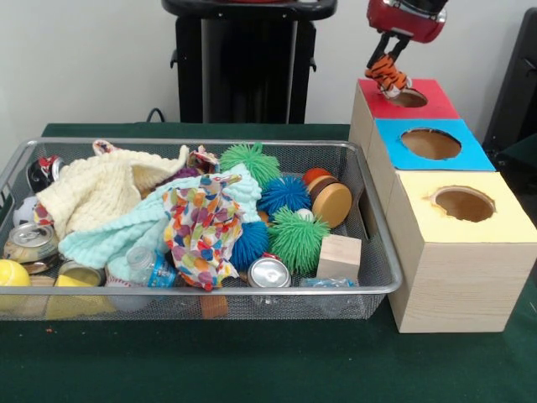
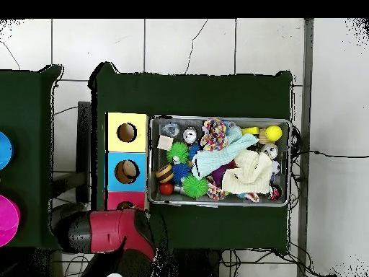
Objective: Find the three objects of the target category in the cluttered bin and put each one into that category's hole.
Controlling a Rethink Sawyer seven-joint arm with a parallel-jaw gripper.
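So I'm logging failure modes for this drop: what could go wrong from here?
The claw holds a striped orange toy over the left rim of the red box's hole, not its middle; released here, it might catch on the edge or land on the red top. In the overhead view that hole is only partly visible, so alignment is hard to check there.

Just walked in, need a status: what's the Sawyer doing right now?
The arm's tool is holding an orange-and-black striped plush toy just above the hole in the red-topped box, apparently about to drop it in. The blue box and yellow box sit next in the row. The wire bin beside them is full of clutter: spiky balls, cloths, cans, a wooden block.
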